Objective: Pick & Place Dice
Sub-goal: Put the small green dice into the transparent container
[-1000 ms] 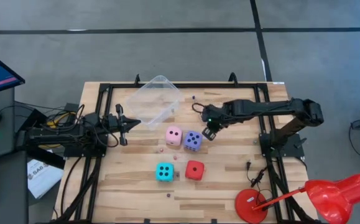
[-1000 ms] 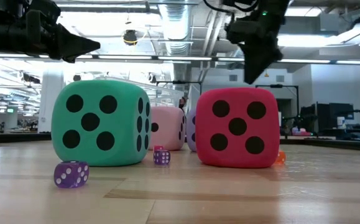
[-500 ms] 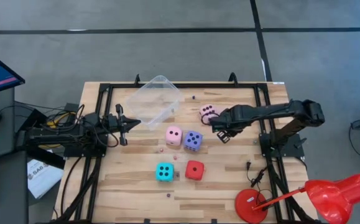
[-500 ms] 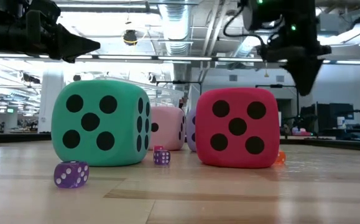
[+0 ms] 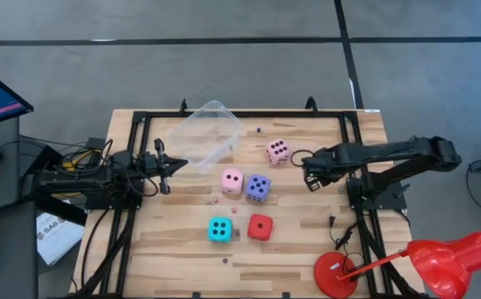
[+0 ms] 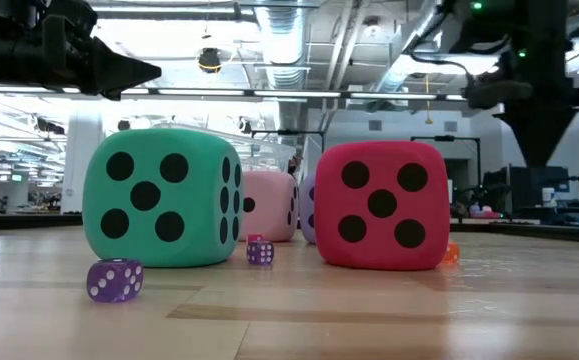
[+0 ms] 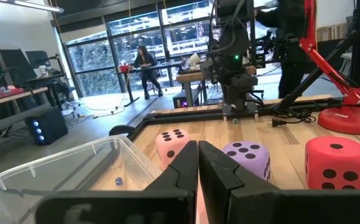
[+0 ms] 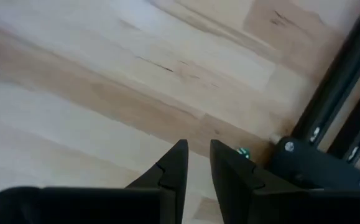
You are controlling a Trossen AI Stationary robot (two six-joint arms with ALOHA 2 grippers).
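Pink die (image 5: 278, 150) lies near the right hand (image 5: 311, 180) (apart, untouched).

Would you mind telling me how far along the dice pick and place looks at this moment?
Nothing looks finished: the clear tub holds none of the large dice. Nothing is in hand either; the right gripper is empty beside one pink die, and the left gripper is shut near the tub. Left on the table: that die, the other pink die, the violet-blue die, the cyan die and the red die.
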